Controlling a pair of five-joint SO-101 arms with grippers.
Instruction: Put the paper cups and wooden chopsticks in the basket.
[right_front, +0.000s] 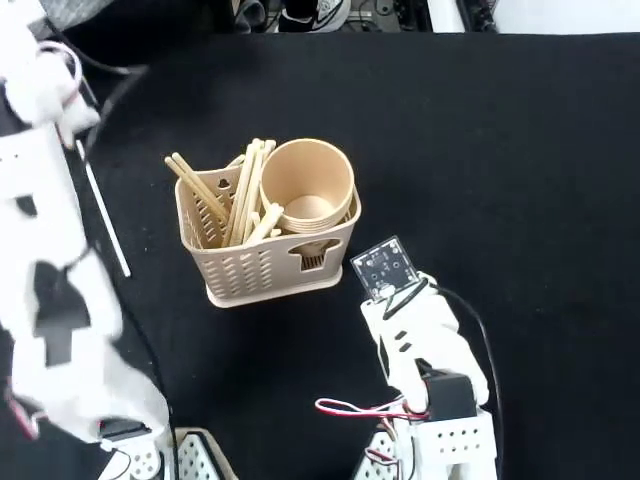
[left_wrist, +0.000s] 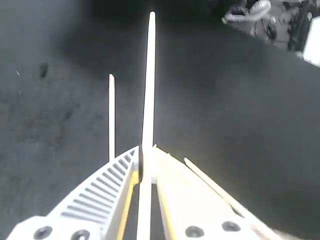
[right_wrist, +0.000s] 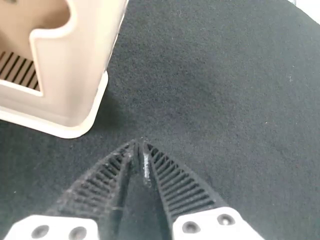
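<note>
High view: the basket (right_front: 262, 272) stands near the middle of the black tabletop (right_front: 500, 150), holding stacked paper cups (right_front: 305, 185) on its right side and a bundle of chopsticks (right_front: 240, 195) leaning on its left. The left arm (right_front: 50, 250) runs along the tabletop's left edge, with a pale stick (right_front: 108, 225) just beside it. The right arm (right_front: 425, 345) sits by the near edge, just off the basket's near right corner.

Left wrist view: the left gripper (left_wrist: 145, 155) has its jaws pinched tight on a single chopstick (left_wrist: 150, 75), which juts straight out past the tips above the tabletop. A second chopstick (left_wrist: 111, 115) shows alongside it, apart.

Right wrist view: the right gripper (right_wrist: 139, 147) has its jaws pressed together with nothing between them, just above the tabletop and near a lower corner of the basket.
</note>
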